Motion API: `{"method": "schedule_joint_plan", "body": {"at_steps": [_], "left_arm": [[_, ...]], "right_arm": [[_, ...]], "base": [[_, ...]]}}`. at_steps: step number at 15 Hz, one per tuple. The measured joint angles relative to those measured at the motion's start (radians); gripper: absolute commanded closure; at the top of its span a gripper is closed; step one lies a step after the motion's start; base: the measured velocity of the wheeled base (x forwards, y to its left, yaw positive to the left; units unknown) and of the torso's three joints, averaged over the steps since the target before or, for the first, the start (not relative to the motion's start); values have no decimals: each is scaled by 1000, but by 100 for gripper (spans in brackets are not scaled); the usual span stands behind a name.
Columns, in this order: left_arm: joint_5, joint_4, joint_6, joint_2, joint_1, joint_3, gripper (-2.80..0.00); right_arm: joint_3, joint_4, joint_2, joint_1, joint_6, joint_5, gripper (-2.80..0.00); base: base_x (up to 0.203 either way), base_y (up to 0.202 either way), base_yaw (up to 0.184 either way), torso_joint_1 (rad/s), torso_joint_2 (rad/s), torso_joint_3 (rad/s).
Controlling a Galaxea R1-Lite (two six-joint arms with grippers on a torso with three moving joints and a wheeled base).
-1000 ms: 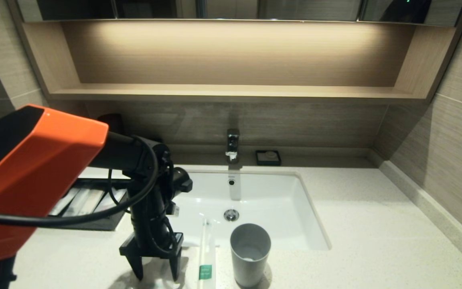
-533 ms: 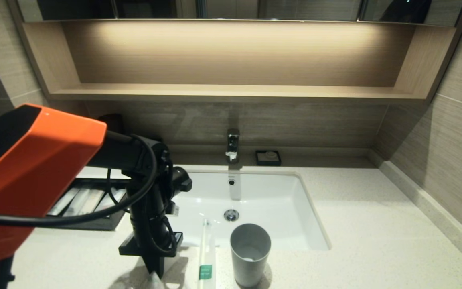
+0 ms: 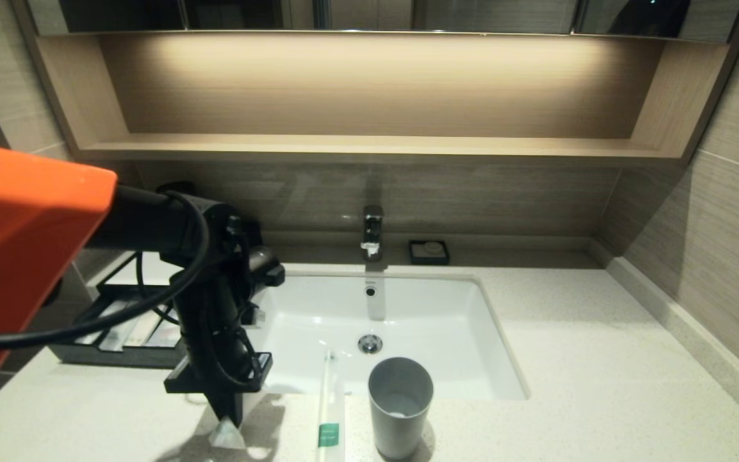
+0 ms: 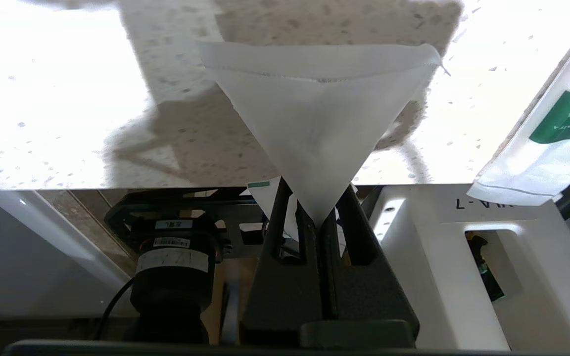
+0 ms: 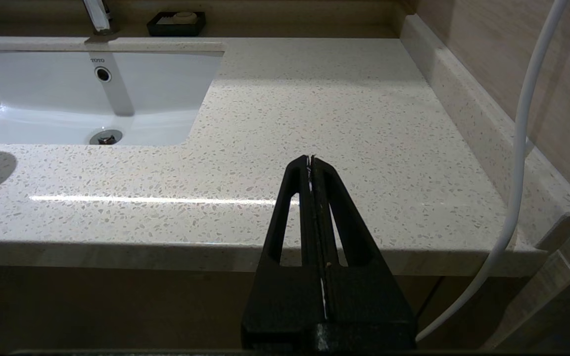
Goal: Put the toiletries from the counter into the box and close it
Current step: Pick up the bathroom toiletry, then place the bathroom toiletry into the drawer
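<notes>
Taking the white rectangular sink as the landmark: to its left stands the low black rectangular box, its divided drawer pulled out toward the robot so that things can be dropped in; pale wrapped items seem to lie in its compartments already. At the sink's near-left corner the left gripper points down over the pale cream speckled stone counter, its black fingers pressed together on a corner of the flat translucent plastic packet. The packet hangs from that pinch in a limp triangle, its seamed edge lowest, clear of the stone; a corner grip probably suits so thin and flat a thing. Just in front of the sink a long slim cream paper-wrapped stick with a green band lies on the counter, its far end over the sink's rim, not yet collected. Beside it, rightward, stands a grey matte cup. Well right of the sink, the right gripper idles above the counter's front edge, fingers pressed together on nothing.
</notes>
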Motion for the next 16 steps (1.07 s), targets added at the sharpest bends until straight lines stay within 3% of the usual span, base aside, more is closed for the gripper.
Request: {"method": "schedule_joint_plan", "body": {"at_steps": [6, 10, 13, 16], "left_arm": [[4, 114, -2, -48, 188, -182, 0], [56, 115, -3, -56, 304, -281, 0], [132, 108, -3, -52, 347, -334, 0], [154, 49, -1, -45, 382, -365, 0]], "right_arm": [[0, 0, 0, 0, 0, 0, 0], [0, 0, 0, 0, 0, 0, 0], [0, 0, 0, 0, 0, 0, 0], [0, 0, 0, 0, 0, 0, 0]], "base": [[0, 0, 0, 0, 0, 0], [0, 0, 0, 0, 0, 0], [0, 0, 0, 0, 0, 0], [0, 0, 0, 0, 0, 0]]}}
